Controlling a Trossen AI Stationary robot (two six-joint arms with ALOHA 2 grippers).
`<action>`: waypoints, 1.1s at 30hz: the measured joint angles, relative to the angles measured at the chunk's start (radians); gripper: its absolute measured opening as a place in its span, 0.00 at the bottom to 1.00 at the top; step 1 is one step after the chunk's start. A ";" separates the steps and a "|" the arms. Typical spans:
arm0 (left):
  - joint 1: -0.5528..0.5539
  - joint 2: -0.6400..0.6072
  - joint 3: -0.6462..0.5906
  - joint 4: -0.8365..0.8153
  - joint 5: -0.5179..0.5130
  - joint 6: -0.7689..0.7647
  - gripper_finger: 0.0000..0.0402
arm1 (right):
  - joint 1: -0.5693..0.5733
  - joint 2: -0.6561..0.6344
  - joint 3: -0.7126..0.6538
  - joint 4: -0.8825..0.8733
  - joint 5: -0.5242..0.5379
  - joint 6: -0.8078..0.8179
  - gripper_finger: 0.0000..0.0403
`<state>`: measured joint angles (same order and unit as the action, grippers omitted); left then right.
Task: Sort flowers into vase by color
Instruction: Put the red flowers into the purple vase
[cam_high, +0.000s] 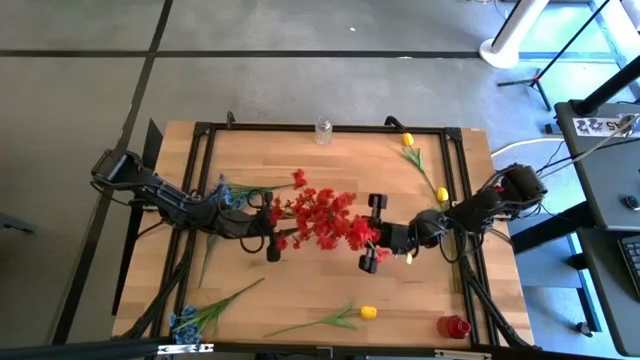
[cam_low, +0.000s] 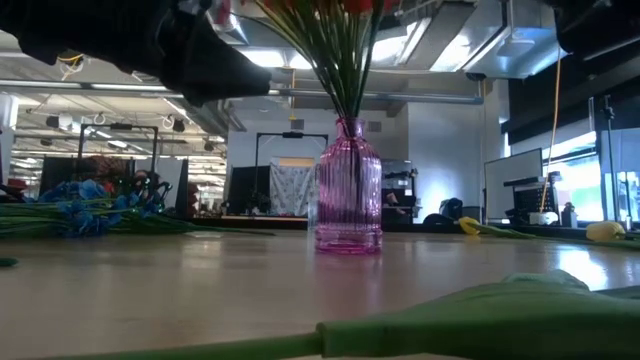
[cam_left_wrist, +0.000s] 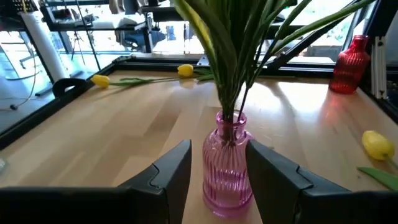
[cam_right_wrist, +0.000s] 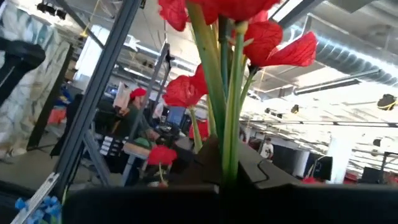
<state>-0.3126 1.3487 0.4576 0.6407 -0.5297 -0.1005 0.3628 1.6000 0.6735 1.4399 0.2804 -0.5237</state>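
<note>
— Where is your left tool (cam_left_wrist: 217, 177) right now?
— Well above the middle of the tabletop (cam_high: 330, 290). Its fingers (cam_left_wrist: 166, 176) stand short of the pink vase (cam_left_wrist: 227, 163), apart and higher than its neck.
— And the right tool (cam_high: 368, 232)?
— Up beside the red flowers (cam_high: 325, 218), clamped tight on one green stem (cam_right_wrist: 231, 124) of theirs.
— Where are the red ones?
— Bunched in that pink vase, stems down its neck.
— The other flowers?
— Lying flat. Yellow tulips (cam_high: 422, 166) are along the far right, another yellow tulip (cam_high: 340, 317) at the near edge, blue flowers (cam_high: 195, 317) at the near left corner. A red vase (cam_high: 452, 327) stands at the near right corner, a clear vase (cam_high: 323, 130) at the far edge
</note>
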 joint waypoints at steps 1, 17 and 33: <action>0.000 0.000 0.000 0.003 0.000 0.003 0.37 | -0.005 0.005 0.000 -0.003 -0.003 0.004 0.01; 0.040 0.000 0.000 0.042 -0.013 0.059 0.37 | -0.096 0.110 0.000 -0.065 0.071 0.281 0.01; 0.037 -0.151 0.000 -0.118 -0.029 0.004 0.37 | -0.101 0.217 -0.001 -0.136 0.192 0.388 0.11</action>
<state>-0.2752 1.1977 0.4572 0.5231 -0.5582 -0.0967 0.2615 1.8168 0.6729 1.3038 0.4720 -0.1360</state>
